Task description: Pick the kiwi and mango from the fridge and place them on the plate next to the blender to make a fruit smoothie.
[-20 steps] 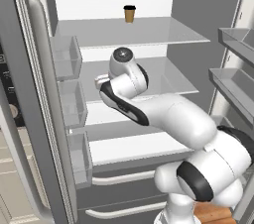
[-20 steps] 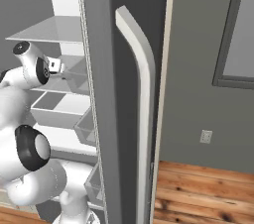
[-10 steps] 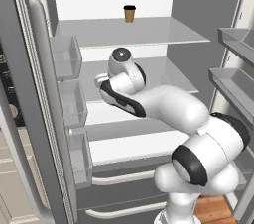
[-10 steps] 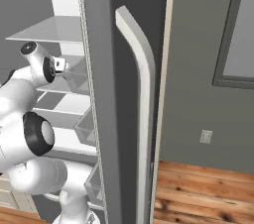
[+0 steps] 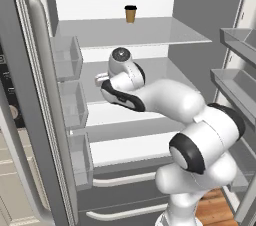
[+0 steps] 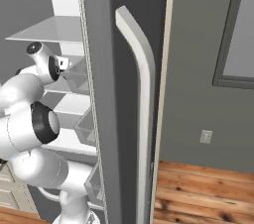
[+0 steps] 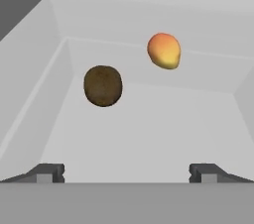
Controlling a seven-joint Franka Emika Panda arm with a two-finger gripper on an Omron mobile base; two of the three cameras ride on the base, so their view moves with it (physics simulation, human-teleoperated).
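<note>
- Ahead of the gripper [image 7: 127,172], on the white floor of a fridge [image 5: 150,35] shelf, lie the kiwi [image 7: 102,85] and the mango [image 7: 164,50].
- From the hand view, the kiwi sits ahead and a little to the left of the midline between the fingertips [image 7: 49,172], nearer to the hand than the mango.
- From that same view, the mango sits farther back and to the right of the kiwi, close to the shelf's rear wall; the two fruits are near each other but apart, with bare shelf between them.
- Both dark fingertips stand wide apart at the bottom of the hand view, one at the left and one at the right, with nothing between them; the gripper is spread open and holds nothing.
- Neither fingertip touches either fruit; a stretch of bare shelf lies between the tips and the kiwi.
- Seen from the left base view, the arm [image 5: 165,100] reaches into the open fridge at its middle shelf, with the wrist turned toward the left wall beside the clear door bins [image 5: 67,57].
- Above the hand, on the upper glass shelf, stands a brown paper cup [image 5: 130,14] with a black lid, upright and well apart from the arm.
- Seen from the right base view, the fridge door [image 6: 124,94] with its long curved handle [image 6: 141,99] stands open at the right of the arm, and the wrist is at middle-shelf height.
- Right of that door are a grey wall with a wall outlet [image 6: 205,136] and a wooden floor [image 6: 208,193] below.
</note>
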